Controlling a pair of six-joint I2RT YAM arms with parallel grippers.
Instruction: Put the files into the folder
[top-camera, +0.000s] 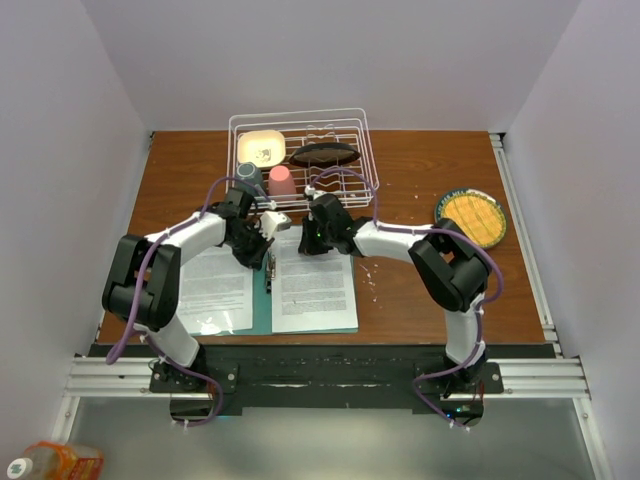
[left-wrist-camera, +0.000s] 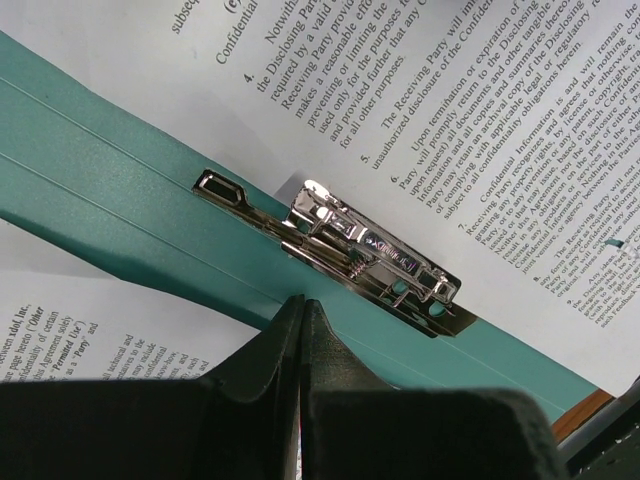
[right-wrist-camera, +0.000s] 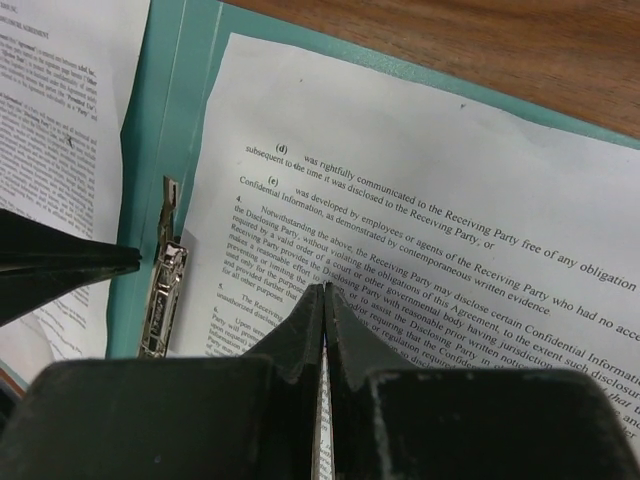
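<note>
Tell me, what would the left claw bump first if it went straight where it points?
Probably the folder, on its teal middle strip just beside the metal clip. The left claw is shut and aims there, though depth is hard to judge.

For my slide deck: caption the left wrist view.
Shut left gripper near the metal clip of the open teal folder, printed sheets on both sides.

The folder (top-camera: 262, 312) lies open at the near edge of the tabletop (top-camera: 420, 160). The left sheet (top-camera: 215, 290) rests on its left half and the right sheet (top-camera: 313, 292) on its right half, with the clip (top-camera: 270, 272) on the spine between them. Just behind stands a rack (top-camera: 300, 113) with a bowl (top-camera: 261, 150) in it. A plate (top-camera: 441, 208) sits well apart to the right.
</note>
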